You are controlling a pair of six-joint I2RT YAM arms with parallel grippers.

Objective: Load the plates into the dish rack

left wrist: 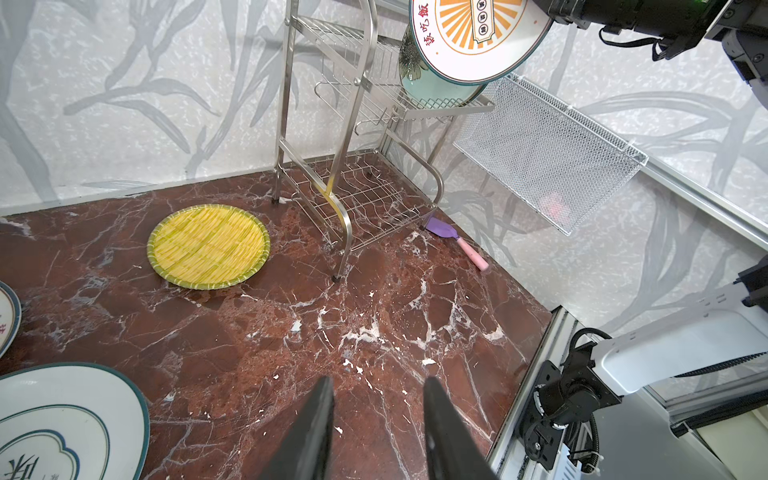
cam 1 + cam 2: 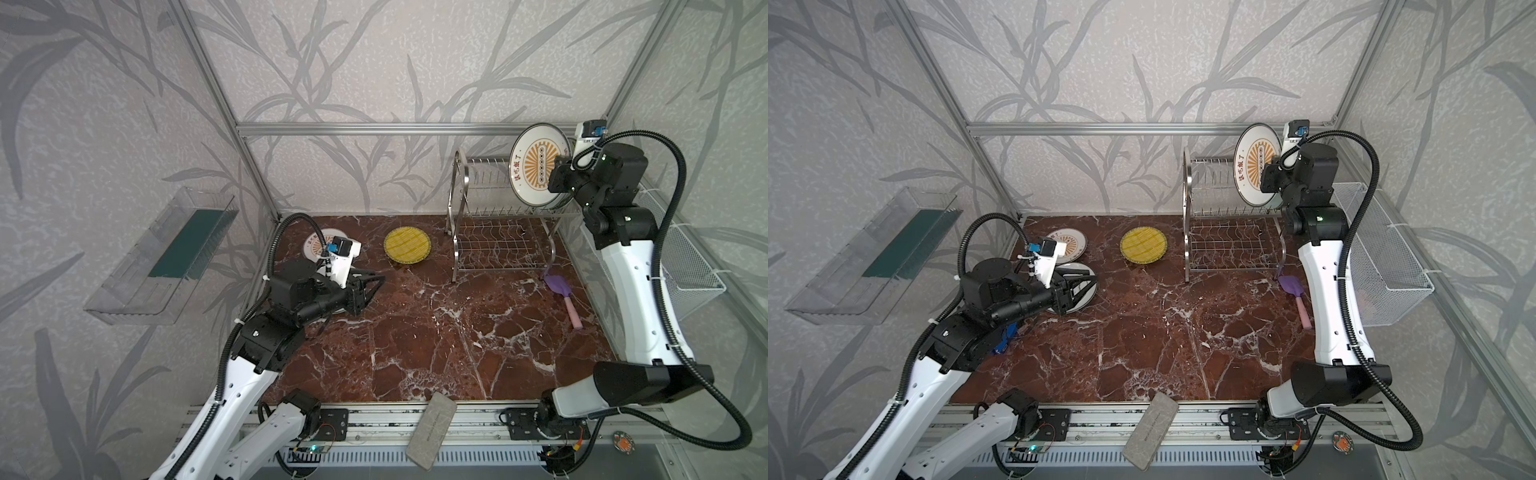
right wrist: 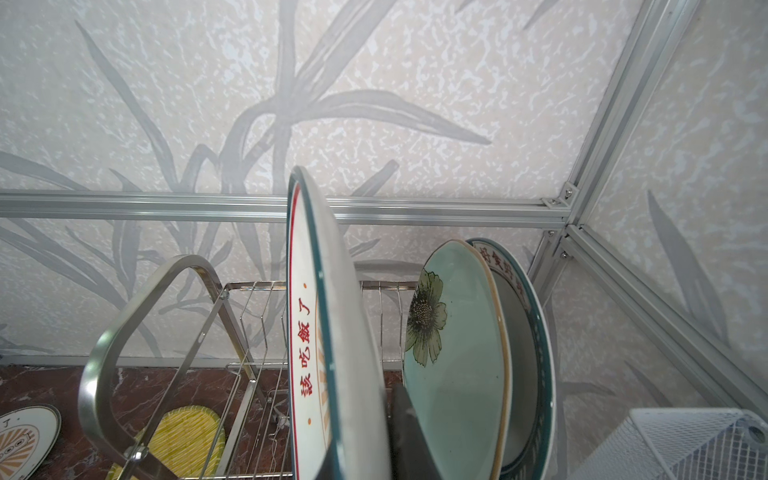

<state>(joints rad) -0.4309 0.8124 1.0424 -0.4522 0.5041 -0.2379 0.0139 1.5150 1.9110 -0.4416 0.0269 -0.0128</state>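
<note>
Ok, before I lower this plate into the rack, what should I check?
1. Grip: right tool shut on the sunburst plate: ok.
2. Pose: plate held upright, edge down over the upper shelf of the rack: ok.
3. Clearance from the flower plate standing in the rack: ok, a gap shows.
4. Empty slots beside the flower plate: ok.
5. Lower edge lined up with a slot: cannot tell, hidden.
6. Other arm: left tool open, empty, far from the rack: ok.
</note>
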